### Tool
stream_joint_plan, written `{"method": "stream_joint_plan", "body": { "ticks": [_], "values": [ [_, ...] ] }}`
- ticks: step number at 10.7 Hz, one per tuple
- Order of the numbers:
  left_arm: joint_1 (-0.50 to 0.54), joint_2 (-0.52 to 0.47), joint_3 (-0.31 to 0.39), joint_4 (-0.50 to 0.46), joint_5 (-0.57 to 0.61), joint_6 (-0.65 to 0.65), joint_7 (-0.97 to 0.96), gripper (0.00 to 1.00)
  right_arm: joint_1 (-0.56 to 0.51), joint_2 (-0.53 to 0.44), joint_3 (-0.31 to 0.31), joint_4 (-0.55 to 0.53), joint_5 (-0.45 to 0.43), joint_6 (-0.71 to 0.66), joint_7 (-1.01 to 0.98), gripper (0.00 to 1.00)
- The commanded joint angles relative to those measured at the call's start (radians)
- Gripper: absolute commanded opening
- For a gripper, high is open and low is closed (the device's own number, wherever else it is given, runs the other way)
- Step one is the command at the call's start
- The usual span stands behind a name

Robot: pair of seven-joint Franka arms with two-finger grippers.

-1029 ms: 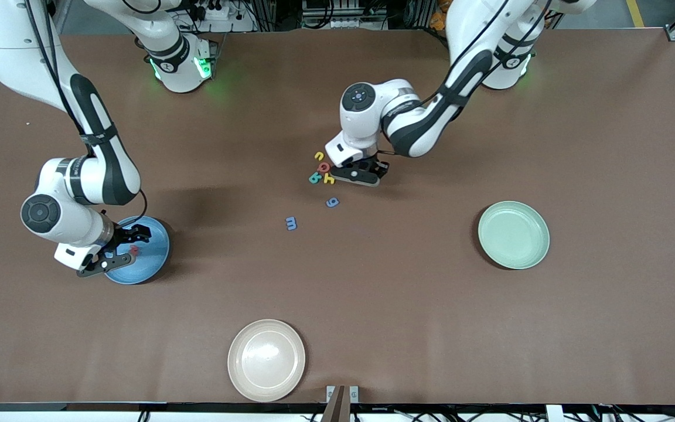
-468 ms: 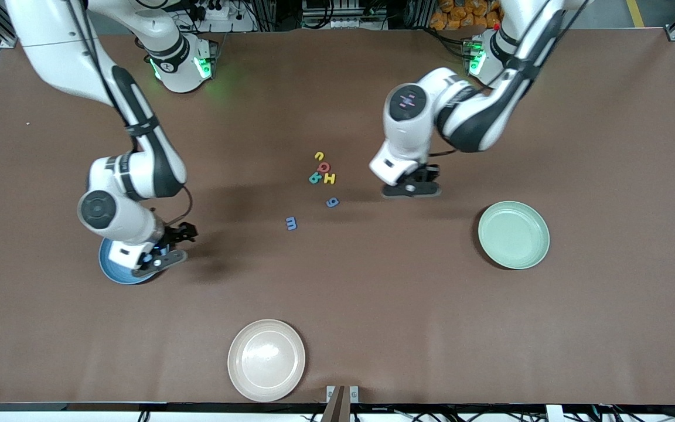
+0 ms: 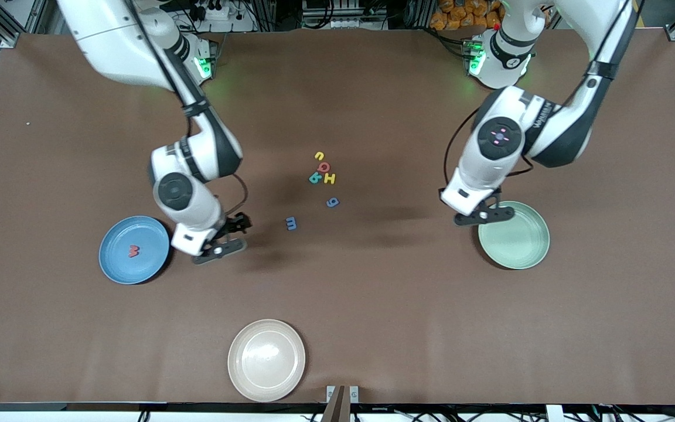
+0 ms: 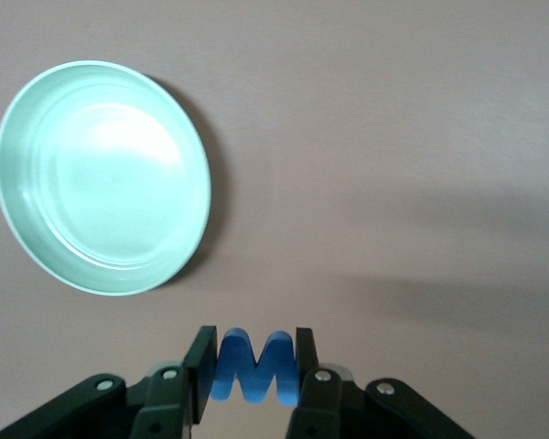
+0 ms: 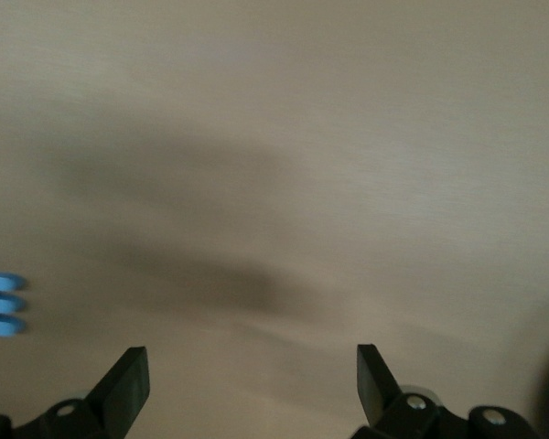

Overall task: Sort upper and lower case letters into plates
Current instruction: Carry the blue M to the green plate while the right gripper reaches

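My left gripper hangs over the rim of the pale green plate, at the edge toward the middle of the table. It is shut on a blue zigzag letter, and the green plate lies bare ahead of it. My right gripper is open and holds nothing. It is over the table between the blue plate and a blue m, whose edge shows in the right wrist view. A red letter lies in the blue plate. At mid-table lie a yellow c, a red letter, a teal letter, a yellow H and a blue g.
A cream-beige plate sits near the table edge closest to the front camera. Both arms' bases stand along the edge farthest from that camera.
My right gripper has left the blue plate, with the red letter lying in it, and swung toward the blue m. My left gripper carried the blue letter from the letter cluster to the green plate's rim.
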Motion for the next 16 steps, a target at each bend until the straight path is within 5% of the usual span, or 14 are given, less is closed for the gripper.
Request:
{"method": "stream_joint_plan", "body": {
  "ticks": [1, 4, 8, 14, 16],
  "values": [
    [0.064, -0.010, -0.009, -0.025, -0.028, -0.015, 0.054, 0.00, 0.042, 0.073, -0.007, 0.085, 0.018, -0.001, 0.023, 1.00],
    [0.168, 0.033, -0.009, -0.025, -0.026, -0.013, 0.148, 0.00, 0.105, 0.132, -0.007, 0.142, 0.032, -0.001, 0.137, 1.00],
    [0.268, 0.104, -0.009, -0.022, -0.018, 0.002, 0.262, 0.00, 0.157, 0.143, -0.009, 0.140, 0.159, 0.019, 0.182, 1.00],
    [0.285, 0.219, -0.005, 0.017, 0.028, 0.053, 0.268, 0.00, 0.205, 0.153, -0.009, 0.070, 0.159, 0.096, 0.247, 1.00],
    [0.285, 0.231, -0.005, 0.034, 0.032, 0.053, 0.268, 0.26, 0.208, 0.153, -0.009, 0.044, 0.159, 0.121, 0.251, 1.00]
  ]
}}
